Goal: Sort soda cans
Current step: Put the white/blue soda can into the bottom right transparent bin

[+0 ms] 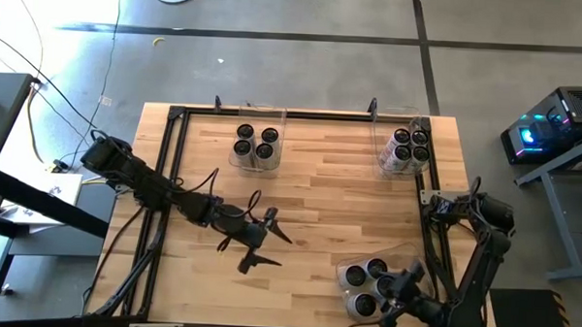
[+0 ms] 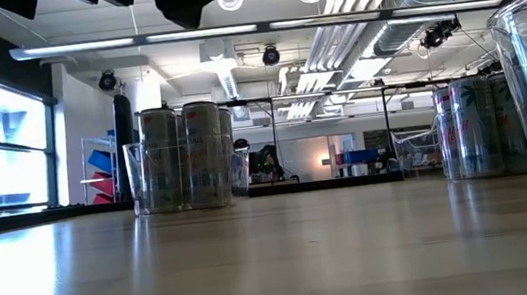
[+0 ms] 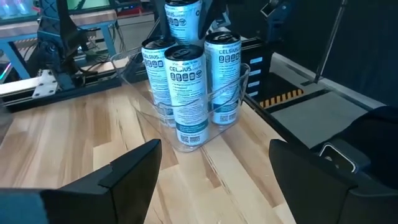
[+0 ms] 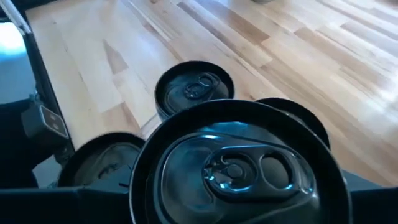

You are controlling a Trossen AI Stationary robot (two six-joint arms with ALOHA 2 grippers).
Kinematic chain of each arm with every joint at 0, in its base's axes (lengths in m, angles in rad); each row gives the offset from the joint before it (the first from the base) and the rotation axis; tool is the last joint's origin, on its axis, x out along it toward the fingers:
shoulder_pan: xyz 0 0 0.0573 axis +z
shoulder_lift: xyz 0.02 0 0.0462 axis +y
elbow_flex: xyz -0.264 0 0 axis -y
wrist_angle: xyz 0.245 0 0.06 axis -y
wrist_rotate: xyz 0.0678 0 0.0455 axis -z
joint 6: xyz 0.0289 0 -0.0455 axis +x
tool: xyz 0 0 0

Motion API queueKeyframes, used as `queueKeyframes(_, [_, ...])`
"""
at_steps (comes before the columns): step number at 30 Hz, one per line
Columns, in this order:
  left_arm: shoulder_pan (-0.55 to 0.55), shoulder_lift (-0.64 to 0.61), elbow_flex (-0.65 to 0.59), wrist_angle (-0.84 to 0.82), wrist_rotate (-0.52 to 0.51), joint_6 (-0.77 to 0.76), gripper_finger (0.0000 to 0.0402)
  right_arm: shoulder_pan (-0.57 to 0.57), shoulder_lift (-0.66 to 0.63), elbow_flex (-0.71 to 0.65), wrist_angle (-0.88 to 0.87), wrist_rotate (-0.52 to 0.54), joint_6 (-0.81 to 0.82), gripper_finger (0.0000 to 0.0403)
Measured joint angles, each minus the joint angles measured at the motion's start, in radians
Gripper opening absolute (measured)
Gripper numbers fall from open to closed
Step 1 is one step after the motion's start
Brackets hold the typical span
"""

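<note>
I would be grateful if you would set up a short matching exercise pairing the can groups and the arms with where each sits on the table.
Things:
1. four-can bin
2. corner bin
3. front cans
4. left end effector

Places:
A. far right corner of the table
B. over bare wood at the table's middle, fingers spread
C. near right edge, under the right end effector
D. far side, left of centre

Pairs: 1-D, 2-A, 3-C, 4-B
</note>
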Motion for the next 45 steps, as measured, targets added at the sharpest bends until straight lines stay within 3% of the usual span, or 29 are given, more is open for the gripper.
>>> queueKeyframes(5, [0.000, 0.000, 0.000, -0.001, -0.012, -0.023, 0.0291, -0.027, 0.000, 0.058, -0.058, -0.071, -0.051, 0.0238])
queueKeyframes(10, [-0.004, 0.000, 0.000, 0.002, -0.016, -0.034, 0.0291, -0.034, 0.000, 0.146, -0.140, -0.074, -0.085, 0.0239])
queueKeyframes(16, [-0.023, -0.004, 0.000, 0.001, -0.102, -0.025, 0.0291, -0.044, -0.004, 0.272, -0.146, -0.076, -0.209, 0.0239])
queueKeyframes(25, [-0.072, -0.140, -0.001, -0.157, -0.235, 0.056, 0.0291, -0.127, -0.006, 0.490, -0.148, -0.100, -0.538, 0.0240])
queueKeyframes(35, [-0.111, -0.304, -0.052, -0.430, -0.431, -0.012, 0.0291, -0.298, -0.008, 0.692, -0.103, -0.104, -0.985, 0.0240])
queueKeyframes(41, [-0.111, -0.393, -0.233, -0.274, -0.458, -0.100, 0.0291, -0.480, -0.010, 0.602, 0.093, -0.146, -1.334, 0.0240])
queueKeyframes(45, [-0.111, -0.411, -0.345, -0.107, -0.459, -0.122, 0.0291, -0.625, -0.009, 0.418, 0.365, -0.304, -1.564, 0.0240])
